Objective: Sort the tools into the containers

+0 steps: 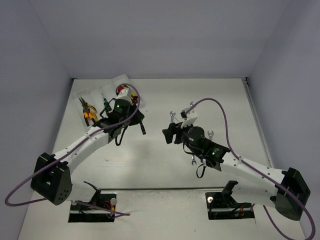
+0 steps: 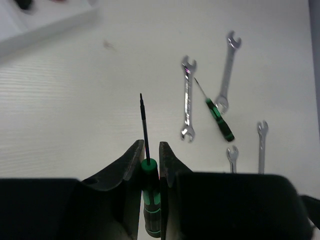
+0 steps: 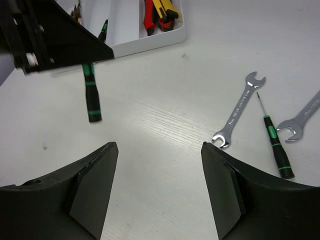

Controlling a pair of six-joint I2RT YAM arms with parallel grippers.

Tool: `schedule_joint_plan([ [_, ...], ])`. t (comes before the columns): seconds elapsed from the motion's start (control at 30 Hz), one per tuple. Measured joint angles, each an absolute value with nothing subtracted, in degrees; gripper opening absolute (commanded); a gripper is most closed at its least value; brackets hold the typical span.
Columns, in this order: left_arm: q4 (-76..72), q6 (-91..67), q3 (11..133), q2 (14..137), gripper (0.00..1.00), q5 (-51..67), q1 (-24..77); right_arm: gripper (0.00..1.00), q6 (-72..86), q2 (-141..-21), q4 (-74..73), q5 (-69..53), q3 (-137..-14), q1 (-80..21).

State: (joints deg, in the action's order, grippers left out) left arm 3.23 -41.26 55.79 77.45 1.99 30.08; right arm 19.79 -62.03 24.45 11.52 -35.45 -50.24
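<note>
Left gripper (image 2: 150, 147) pinches a green-black screwdriver (image 2: 151, 195) by its handle, near the white tray (image 1: 122, 80) at the overhead view's upper left. Right gripper (image 3: 159, 149) gapes wide above the table (image 3: 150, 115), with wrenches (image 2: 187, 97) and another screwdriver (image 2: 219, 119) loose at the left wrist view's right.

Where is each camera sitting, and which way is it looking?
Top: up high behind the arms, looking down at the table; both arms show.
Left wrist: on the left arm, looking past the left gripper, shut on the held screwdriver, toward wrenches.
Right wrist: past the open right gripper toward the tray.
Shared: both wrist views show the held screwdriver and a loose screwdriver.
</note>
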Motion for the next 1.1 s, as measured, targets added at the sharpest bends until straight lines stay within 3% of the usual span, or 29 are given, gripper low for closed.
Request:
schedule_joint_plan([
  [0.27, 10.65, -37.22, 67.48, 85.57, 0.0, 2.21, 13.96, 0.66, 18.3, -59.97, 20.95, 15.29, -34.15, -49.79],
  [0.63, 20.93, -28.62, 97.27, 115.6, 0.02, 4.27, -4.55, 0.66, 17.63, -59.96, 16.86, 15.64, -33.28, -49.43],
  [0.9, 28.33, -25.71, 106.0, 128.0, 0.36, 4.69, -6.71, 0.67, 16.56, -60.0, 14.07, 16.29, -33.28, -48.86],
  [0.97, 29.3, -25.64, 106.0, 128.03, 0.48, 5.11, -6.5, 0.63, 16.11, -60.35, 13.48, 16.55, -33.36, -48.19],
  [1.1, 30.47, -24.57, 105.92, 125.55, 0.61, 4.08, -5.13, 0.55, 15.33, -63.24, 12.51, 15.74, -34.37, -44.02],
])
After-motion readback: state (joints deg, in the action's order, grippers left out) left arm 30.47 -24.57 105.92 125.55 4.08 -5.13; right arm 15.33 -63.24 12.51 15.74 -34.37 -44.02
